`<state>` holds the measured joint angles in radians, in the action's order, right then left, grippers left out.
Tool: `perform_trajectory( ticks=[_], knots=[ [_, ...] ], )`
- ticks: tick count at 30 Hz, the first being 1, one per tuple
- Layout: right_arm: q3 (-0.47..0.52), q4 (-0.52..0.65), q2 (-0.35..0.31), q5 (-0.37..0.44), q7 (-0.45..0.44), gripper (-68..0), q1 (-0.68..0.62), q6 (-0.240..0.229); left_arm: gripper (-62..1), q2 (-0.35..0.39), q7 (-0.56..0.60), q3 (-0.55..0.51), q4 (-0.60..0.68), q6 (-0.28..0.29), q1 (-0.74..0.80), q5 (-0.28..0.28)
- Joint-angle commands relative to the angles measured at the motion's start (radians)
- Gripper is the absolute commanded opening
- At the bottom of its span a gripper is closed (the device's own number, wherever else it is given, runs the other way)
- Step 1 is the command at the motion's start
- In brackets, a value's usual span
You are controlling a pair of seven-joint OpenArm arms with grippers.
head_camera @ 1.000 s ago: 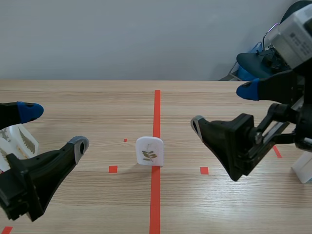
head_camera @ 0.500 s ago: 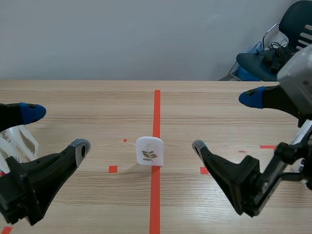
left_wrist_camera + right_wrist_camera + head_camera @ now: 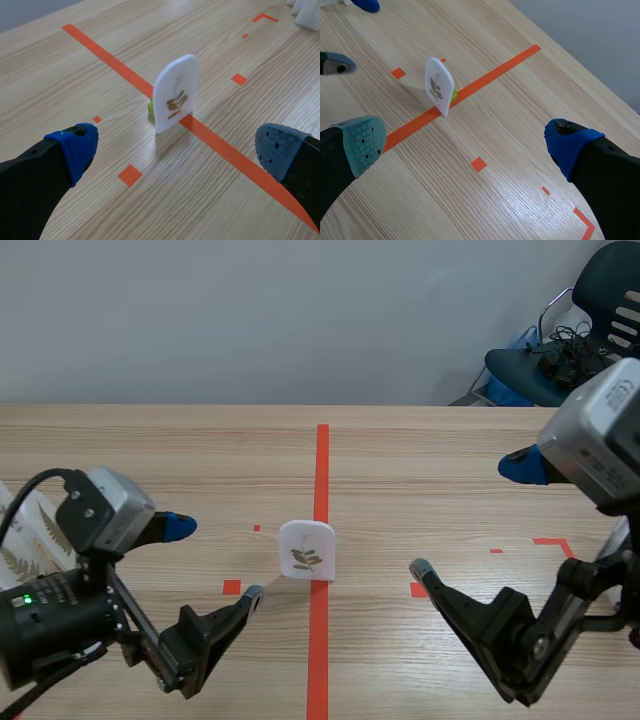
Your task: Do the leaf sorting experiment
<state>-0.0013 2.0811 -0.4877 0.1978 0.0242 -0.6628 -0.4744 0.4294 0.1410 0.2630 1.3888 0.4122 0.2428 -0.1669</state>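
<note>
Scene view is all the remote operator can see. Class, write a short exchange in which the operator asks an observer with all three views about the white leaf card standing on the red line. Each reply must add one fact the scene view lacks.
Operator: What keeps the card upright?
Observer: The left wrist view shows a small green base peeking out behind the foot of the leaf card.
Operator: One finger of the left gripper looks close to it. Is it touching?
Observer: No. In the left wrist view the card stands ahead of the open left gripper, apart from both fingers.
</note>
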Motion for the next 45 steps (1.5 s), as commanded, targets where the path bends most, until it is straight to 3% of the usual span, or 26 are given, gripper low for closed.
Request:
perform_trajectory(
  ticks=[1, 7, 11, 20, 21, 25, 33, 37, 39, 45],
  knots=[
    [0.01, 0.003, 0.0, 0.006, -0.018, 0.4, 0.009, 0.006, 1.4, -0.03, 0.039, 0.025, -0.04, 0.002, -0.054, 0.012],
    [0.01, 0.003, 0.0, 0.006, 0.019, 0.4, 0.009, 0.006, 1.4, -0.122, 0.149, 0.145, -0.279, 0.001, -0.239, 0.101],
    [0.01, 0.003, 0.0, 0.006, 0.027, 0.4, 0.009, 0.006, 1.4, -0.187, 0.204, 0.2, -0.389, -0.041, -0.328, 0.157],
    [0.01, 0.003, 0.0, 0.006, 0.064, 0.4, 0.009, 0.01, 1.4, -0.266, 0.229, 0.266, -0.493, -0.071, -0.395, 0.165],
    [0.01, 0.003, 0.0, 0.006, 0.064, 0.4, 0.009, 0.01, -1.9, -0.266, 0.229, 0.266, -0.493, -0.078, -0.395, 0.165],
    [0.01, 0.003, 0.0, 0.006, 0.064, 0.4, 0.009, 0.01, -29.7, -0.266, 0.23, 0.266, -0.493, -0.119, -0.395, 0.165],
    [0.01, 0.003, 0.0, 0.007, 0.076, 0.4, 0.009, 0.01, -53.3, -0.265, 0.235, 0.266, -0.493, -0.141, -0.395, 0.164],
    [0.01, 0.003, 0.0, 0.007, 0.082, 0.4, 0.009, 0.01, -54.6, -0.259, 0.236, 0.264, -0.481, -0.13, -0.392, 0.16],
    [0.01, 0.003, 0.0, 0.007, 0.078, 0.4, 0.009, 0.01, -54.5, -0.243, 0.229, 0.264, -0.446, -0.126, -0.377, 0.131],
    [0.01, 0.003, 0.0, 0.008, 0.027, 0.4, 0.009, 0.01, -54.6, -0.145, 0.176, 0.195, -0.176, -0.103, -0.242, 0.068]
  ],
)
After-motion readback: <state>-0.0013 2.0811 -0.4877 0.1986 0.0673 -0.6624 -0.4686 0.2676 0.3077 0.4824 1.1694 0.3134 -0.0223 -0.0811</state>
